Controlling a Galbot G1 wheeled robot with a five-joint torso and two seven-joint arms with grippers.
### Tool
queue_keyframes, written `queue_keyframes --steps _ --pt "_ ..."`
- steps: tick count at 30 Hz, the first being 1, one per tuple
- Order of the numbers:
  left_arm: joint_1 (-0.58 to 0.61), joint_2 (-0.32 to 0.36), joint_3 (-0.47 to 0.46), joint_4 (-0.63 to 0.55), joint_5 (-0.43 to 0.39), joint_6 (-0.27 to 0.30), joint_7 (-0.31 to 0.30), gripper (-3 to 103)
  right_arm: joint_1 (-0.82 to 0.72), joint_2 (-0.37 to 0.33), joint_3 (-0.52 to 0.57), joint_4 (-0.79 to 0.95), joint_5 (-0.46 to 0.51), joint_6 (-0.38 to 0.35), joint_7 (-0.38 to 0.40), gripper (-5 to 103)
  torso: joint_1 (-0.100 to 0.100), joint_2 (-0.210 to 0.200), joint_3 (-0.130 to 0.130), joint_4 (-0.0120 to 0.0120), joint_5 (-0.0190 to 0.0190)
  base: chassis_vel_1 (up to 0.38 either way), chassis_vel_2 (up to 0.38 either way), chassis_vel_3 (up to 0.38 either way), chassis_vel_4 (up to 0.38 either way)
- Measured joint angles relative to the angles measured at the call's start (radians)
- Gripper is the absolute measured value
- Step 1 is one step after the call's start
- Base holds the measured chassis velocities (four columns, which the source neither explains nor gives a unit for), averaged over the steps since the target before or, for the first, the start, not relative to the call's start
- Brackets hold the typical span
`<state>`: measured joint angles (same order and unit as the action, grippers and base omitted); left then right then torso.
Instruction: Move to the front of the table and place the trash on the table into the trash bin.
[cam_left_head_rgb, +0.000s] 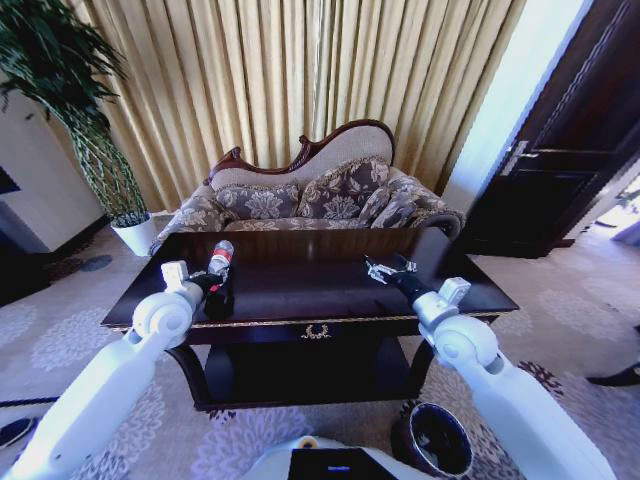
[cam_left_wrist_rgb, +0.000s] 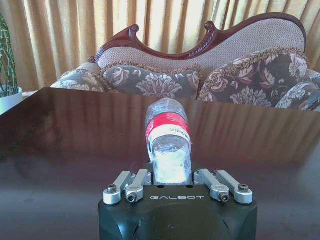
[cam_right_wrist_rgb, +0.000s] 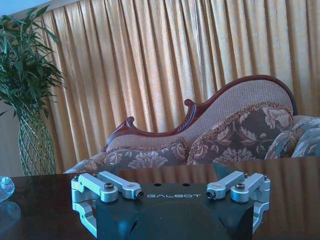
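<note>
My left gripper (cam_left_head_rgb: 218, 290) is clamped on the bottle (cam_left_head_rgb: 220, 258), holding it over the left part of the table (cam_left_head_rgb: 300, 290). My right gripper (cam_left_head_rgb: 385, 268) hangs open above the table's right side, and the bin (cam_left_head_rgb: 435, 440) stands on the floor by the table's right front leg.

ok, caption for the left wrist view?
Left gripper shut on the red-labelled bottle over the dark table, sofa behind.
</note>
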<state>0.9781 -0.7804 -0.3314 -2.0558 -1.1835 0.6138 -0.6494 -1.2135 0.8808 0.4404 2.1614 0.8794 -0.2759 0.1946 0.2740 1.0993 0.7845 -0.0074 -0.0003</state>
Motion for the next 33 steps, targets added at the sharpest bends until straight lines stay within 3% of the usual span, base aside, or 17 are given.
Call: queue_keyframes --steps 4,7,8,10,12,14,15,17,18,20,28,33 --pt "0.008 0.003 -0.008 -0.001 0.016 -0.021 0.020 28 -0.003 0.000 0.001 0.003 0.001 0.000 0.001 100 0.000 0.000 0.000 0.0000 0.0000 0.000 0.000 0.000 0.000" --pt "0.033 0.010 -0.021 0.005 0.143 -0.093 0.120 28 -0.002 -0.008 0.001 0.019 0.022 0.000 0.003 100 0.000 0.000 0.000 -0.0001 0.0001 0.000 0.000 0.000 0.000" --pt "0.033 0.010 -0.021 0.005 0.143 -0.093 0.120 28 -0.002 -0.008 0.001 0.019 0.022 0.000 0.003 100 0.000 0.000 0.000 -0.0001 0.0001 0.000 0.000 0.000 0.000" --pt "0.058 0.018 -0.030 0.014 0.298 -0.179 0.223 28 0.006 -0.019 0.000 0.034 0.063 0.000 0.004 100 0.000 0.000 0.000 0.0001 -0.0001 0.000 0.000 0.000 0.000" --pt "0.064 0.020 -0.032 0.015 0.334 -0.201 0.248 28 0.009 -0.023 -0.002 0.037 0.074 0.000 0.005 100 0.000 0.000 0.000 0.0001 -0.0001 0.000 0.000 0.000 0.000" --pt "0.083 0.029 -0.036 0.015 0.464 -0.297 0.334 28 0.031 -0.040 -0.016 0.043 0.130 0.000 0.005 100 0.000 0.000 0.000 0.0001 0.0000 0.000 0.000 0.000 0.000" --pt "0.083 0.029 -0.036 0.015 0.464 -0.297 0.334 28 0.031 -0.040 -0.016 0.043 0.130 0.000 0.005 100 0.000 0.000 0.000 0.0001 0.0000 0.000 0.000 0.000 0.000" --pt "0.101 0.038 -0.035 0.008 0.577 -0.386 0.405 28 0.061 -0.066 -0.033 0.045 0.192 -0.008 0.006 100 0.000 0.000 0.000 0.0000 0.0001 0.000 0.000 0.000 0.000" --pt "0.101 0.038 -0.035 0.008 0.577 -0.386 0.405 28 0.061 -0.066 -0.033 0.045 0.192 -0.008 0.006 100 0.000 0.000 0.000 0.0000 0.0001 0.000 0.000 0.000 0.000" --pt "0.117 0.059 -0.035 -0.005 0.664 -0.458 0.466 28 0.110 -0.097 -0.048 0.048 0.289 -0.018 0.006 100 0.000 0.000 0.000 0.0000 0.0000 0.000 0.000 0.000 0.000" --pt "0.108 0.114 0.002 -0.045 0.787 -0.558 0.508 28 0.218 -0.135 -0.079 0.062 0.516 -0.045 -0.030 100 0.000 0.000 0.000 0.0000 0.0000 0.000 0.000 0.000 0.000" --pt "0.089 0.137 0.039 -0.066 0.848 -0.615 0.512 28 0.230 -0.139 -0.083 0.091 0.599 -0.068 -0.054 100 0.000 0.000 0.000 0.0000 0.0000 0.000 0.000 0.000 0.000"
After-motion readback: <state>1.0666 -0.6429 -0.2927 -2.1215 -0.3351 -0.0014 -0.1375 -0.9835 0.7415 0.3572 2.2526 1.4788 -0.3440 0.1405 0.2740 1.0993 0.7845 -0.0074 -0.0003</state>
